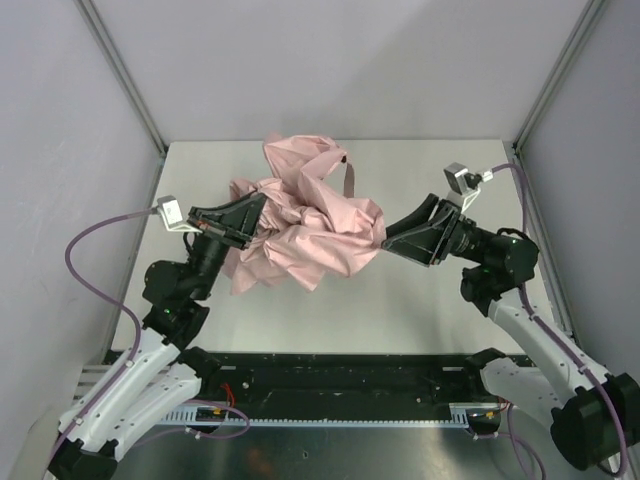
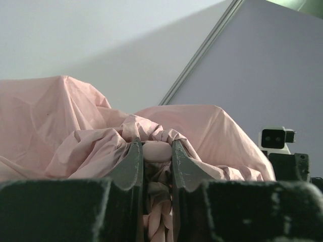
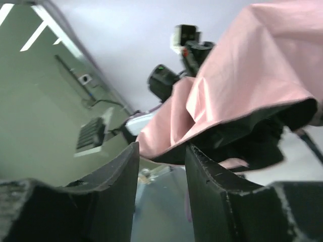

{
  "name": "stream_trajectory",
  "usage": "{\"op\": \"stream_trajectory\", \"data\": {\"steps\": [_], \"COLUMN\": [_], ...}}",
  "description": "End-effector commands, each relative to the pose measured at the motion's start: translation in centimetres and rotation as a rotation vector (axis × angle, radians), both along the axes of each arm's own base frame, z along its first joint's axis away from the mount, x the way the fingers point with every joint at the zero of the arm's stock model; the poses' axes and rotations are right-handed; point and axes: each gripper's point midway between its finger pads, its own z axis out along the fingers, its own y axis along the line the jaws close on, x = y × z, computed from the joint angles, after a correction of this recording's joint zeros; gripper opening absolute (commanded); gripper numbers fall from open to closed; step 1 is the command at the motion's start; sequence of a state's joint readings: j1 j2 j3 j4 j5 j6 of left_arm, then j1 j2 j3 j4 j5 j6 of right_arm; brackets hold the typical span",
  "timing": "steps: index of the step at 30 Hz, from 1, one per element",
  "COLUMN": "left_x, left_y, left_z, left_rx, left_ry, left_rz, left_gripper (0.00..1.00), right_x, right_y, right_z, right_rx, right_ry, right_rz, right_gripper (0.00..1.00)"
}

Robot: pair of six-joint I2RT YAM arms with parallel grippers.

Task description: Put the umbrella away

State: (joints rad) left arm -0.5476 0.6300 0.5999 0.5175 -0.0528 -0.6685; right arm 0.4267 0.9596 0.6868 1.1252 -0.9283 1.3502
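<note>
Mid-table, toward the back wall: the umbrella (image 1: 310, 225) is held up as a crumpled heap of pale pink fabric well above the white table (image 1: 420, 300), strung between the two arms. No shaft or handle shows in any view.

Left side: the left gripper (image 1: 245, 215) is buried in the heap's left flank. In the left wrist view the left gripper (image 2: 157, 156) is clenched on a twisted rope of the pink cloth, with its dark fingers (image 2: 132, 164) pressing that bunch from both sides. The rest of the umbrella (image 2: 50, 126) billows up behind and to either side.

Right side: the right gripper (image 1: 395, 238) points at the heap's right edge. In the right wrist view the right gripper (image 3: 161, 171) has its jaws parted and nothing lies in the gap. The umbrella's (image 3: 252, 60) hem hangs just past the fingers (image 3: 118, 186), dark on its underside. Whether the tips brush that hem is hard to say.

Back of heap: a narrow greyish band (image 1: 348, 180), possibly the strap, runs along the upper right fold.
</note>
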Motion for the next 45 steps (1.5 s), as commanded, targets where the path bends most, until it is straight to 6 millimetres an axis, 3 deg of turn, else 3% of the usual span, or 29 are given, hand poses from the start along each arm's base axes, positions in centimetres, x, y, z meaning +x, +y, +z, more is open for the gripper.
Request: {"op": "stream_trajectory", "data": {"steps": [1,3,6,11,14,18,22,29,39,45], "left_x": [-1.4,-1.0,0.0,2.3,3.4,3.9,4.0,3.9,4.2,4.3], "left_y": [1.4,1.7,2.8,5.3,5.2,3.8,3.1,3.3,2.9,2.8], "left_z": [3.4,3.2,2.8,0.5,-0.6,-0.5,-1.1,-3.6,-4.7,-4.5], "left_rx": [-0.142,-0.158,-0.204,-0.435,-0.568,-0.636,-0.623,-0.624,-0.617,-0.609], "left_ry": [-0.073,-0.051,0.003,0.174,0.279,0.378,0.486,0.585,0.615,0.613], "left_rz": [-0.022,-0.011,0.047,0.141,0.112,0.028,0.019,0.054,0.054,0.054], "left_gripper": [0.00,0.00,0.00,0.00,0.00,0.00,0.00,0.00,0.00,0.00], "right_x": [3.4,4.7,4.6,2.5,2.3,3.5,5.2,7.5,6.0,5.8], "right_y": [-0.9,-1.3,-1.5,1.5,3.9,7.1,8.1,8.0,8.9,10.1], "right_z": [-2.7,-4.0,-5.0,-6.1,-6.8,-9.3,-10.8,-10.4,-7.4,-6.3], "right_rx": [-0.139,-0.218,-0.274,-0.245,-0.239,-0.309,-0.375,-0.432,-0.311,-0.285], "right_ry": [0.012,0.028,-0.023,-0.098,-0.145,-0.193,-0.284,-0.349,-0.398,-0.433], "right_rz": [-0.204,-0.341,-0.465,-0.559,-0.601,-0.618,-0.690,-0.845,-0.785,-0.754], "right_gripper": [0.53,0.61,0.65,0.68,0.69,0.68,0.68,0.71,0.69,0.59]}}
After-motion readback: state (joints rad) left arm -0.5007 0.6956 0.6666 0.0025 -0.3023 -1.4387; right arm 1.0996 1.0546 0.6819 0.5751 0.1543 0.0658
